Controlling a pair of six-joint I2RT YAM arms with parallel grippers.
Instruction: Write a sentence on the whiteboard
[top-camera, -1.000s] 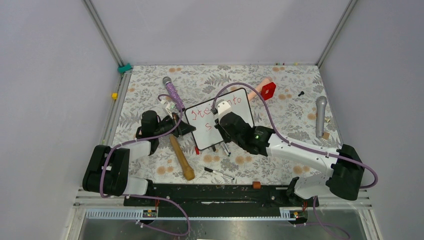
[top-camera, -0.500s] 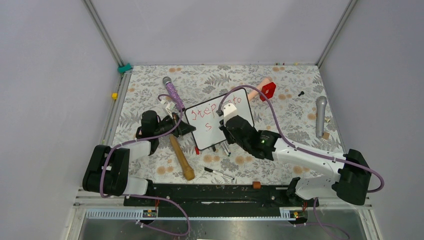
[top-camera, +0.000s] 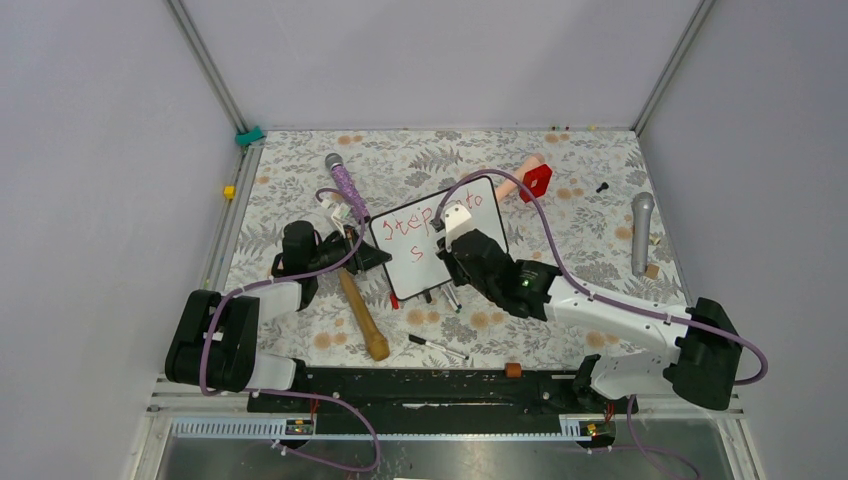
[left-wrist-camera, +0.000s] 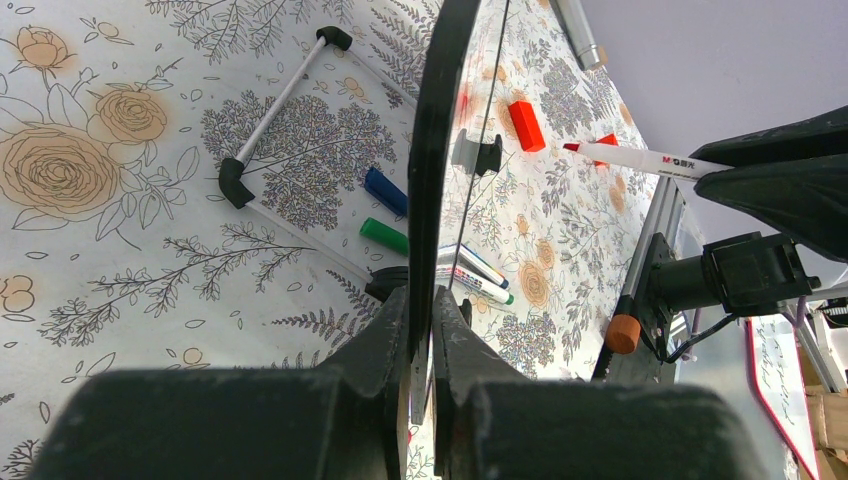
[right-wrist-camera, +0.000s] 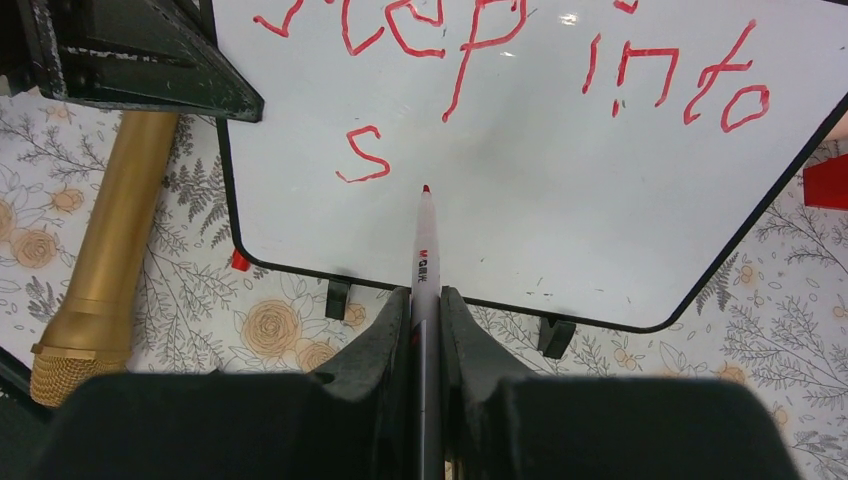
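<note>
The whiteboard (top-camera: 402, 268) stands tilted at the table's middle. My left gripper (left-wrist-camera: 425, 300) is shut on its left edge, and the board (left-wrist-camera: 432, 150) shows edge-on in the left wrist view. The sentence (right-wrist-camera: 480, 40) in red reads "step into", with a single "s" (right-wrist-camera: 362, 158) on the line below. My right gripper (right-wrist-camera: 425, 295) is shut on a white red-tipped marker (right-wrist-camera: 424, 250). The tip sits at the board (right-wrist-camera: 600, 220), just right of and below the "s". I cannot tell whether it touches.
A gold microphone (top-camera: 362, 315) lies left of the board's near edge. A purple microphone (top-camera: 345, 185) is behind the board, a grey one (top-camera: 641, 232) is far right, and a red block (top-camera: 537, 181) is back right. Loose markers (left-wrist-camera: 385, 212) lie under the board and another (top-camera: 437, 346) lies nearer the arms.
My right gripper has shifted a little to the right and nearer with the marker. The left gripper and the board have stayed put.
</note>
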